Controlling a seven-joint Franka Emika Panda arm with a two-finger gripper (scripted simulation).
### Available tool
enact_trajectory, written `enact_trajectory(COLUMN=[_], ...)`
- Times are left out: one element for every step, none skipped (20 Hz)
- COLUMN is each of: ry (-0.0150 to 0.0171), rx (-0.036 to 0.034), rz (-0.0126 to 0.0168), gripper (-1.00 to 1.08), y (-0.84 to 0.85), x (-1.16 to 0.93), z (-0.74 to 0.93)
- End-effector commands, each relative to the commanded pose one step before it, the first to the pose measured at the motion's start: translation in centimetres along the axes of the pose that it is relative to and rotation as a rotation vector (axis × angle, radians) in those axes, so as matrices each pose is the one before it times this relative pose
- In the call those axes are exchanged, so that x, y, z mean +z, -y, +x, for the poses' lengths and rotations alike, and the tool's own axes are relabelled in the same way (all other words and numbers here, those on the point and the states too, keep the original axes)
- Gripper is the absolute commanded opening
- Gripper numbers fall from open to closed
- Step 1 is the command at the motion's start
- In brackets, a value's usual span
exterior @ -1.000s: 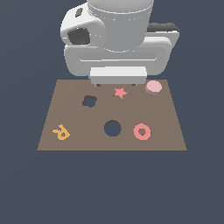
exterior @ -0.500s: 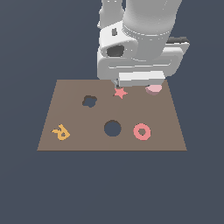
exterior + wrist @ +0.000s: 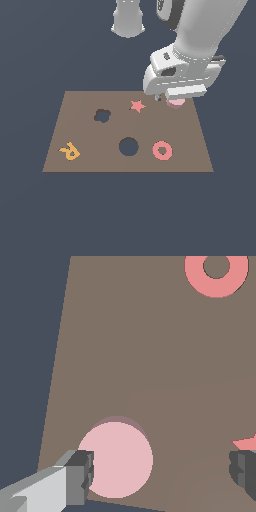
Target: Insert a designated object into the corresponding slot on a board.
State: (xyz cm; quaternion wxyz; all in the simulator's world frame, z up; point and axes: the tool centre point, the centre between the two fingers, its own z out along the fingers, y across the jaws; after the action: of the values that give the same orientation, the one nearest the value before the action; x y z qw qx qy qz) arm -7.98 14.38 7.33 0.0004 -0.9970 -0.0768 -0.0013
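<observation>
My claw (image 3: 162, 471) hangs with fingers spread wide apart; the pink puck (image 3: 116, 460) by the board's (image 3: 150, 356) far corner lies untouched below them.

A bare simulated test space: flat dark blue-grey floor (image 3: 30, 215) everywhere, untextured brown board (image 3: 80, 102) beneath the gripper (image 3: 160, 471).

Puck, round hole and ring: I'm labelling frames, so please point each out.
Puck (image 3: 117, 458): wrist view, middle of its light top.
Round hole (image 3: 128, 146): exterior view, its dark centre.
Ring (image 3: 155, 150): exterior view, its pink band.
</observation>
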Motion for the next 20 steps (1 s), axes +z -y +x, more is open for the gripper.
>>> enact_trajectory(ry=[0.00067, 0.00056, 0.00047, 0.00036, 0.00027, 0.00017, 0.00008, 0.00000, 0.00125, 0.00000, 0.00000, 0.00000, 0.00000, 0.00000, -0.00056, 0.00000, 0.00000, -0.00055, 0.00000, 0.00000], rx=[-0.01277, -0.00399, -0.00335, -0.00265, -0.00205, -0.00135, -0.00066, 0.00000, -0.00051, 0.00000, 0.00000, 0.00000, 0.00000, 0.00000, 0.00011, 0.00000, 0.00000, 0.00003, 0.00000, 0.00000], rz=[0.00058, 0.00006, -0.00002, -0.00010, -0.00018, -0.00023, -0.00018, 0.00000, 0.00030, 0.00000, 0.00000, 0.00000, 0.00000, 0.00000, -0.00039, 0.00000, 0.00000, -0.00042, 0.00000, 0.00000], gripper=[1.00, 1.00, 1.00, 1.00, 1.00, 1.00, 1.00, 1.00, 1.00, 1.00, 1.00, 1.00, 1.00, 1.00, 1.00, 1.00, 1.00, 1.00, 1.00, 1.00], y=[1.453, 0.436, 0.368, 0.296, 0.230, 0.157, 0.083, 0.014, -0.076, 0.002, 0.005, 0.007, 0.010, 0.013, 0.010, 0.014, 0.011, 0.008, 0.006, 0.003], x=[1.090, 0.329, 0.279, 0.228, 0.178, 0.125, 0.070, 0.019, -0.093, 0.030, 0.090, 0.151, 0.211, 0.272, 0.305, 0.333, 0.272, 0.185, 0.151, 0.091], z=[-0.711, -0.198, -0.160, -0.121, -0.083, -0.047, -0.019, -0.002, 0.003, 0.001, 0.002, 0.002, 0.002, 0.001, -0.002, -0.003, -0.004, -0.006, -0.004, -0.002])
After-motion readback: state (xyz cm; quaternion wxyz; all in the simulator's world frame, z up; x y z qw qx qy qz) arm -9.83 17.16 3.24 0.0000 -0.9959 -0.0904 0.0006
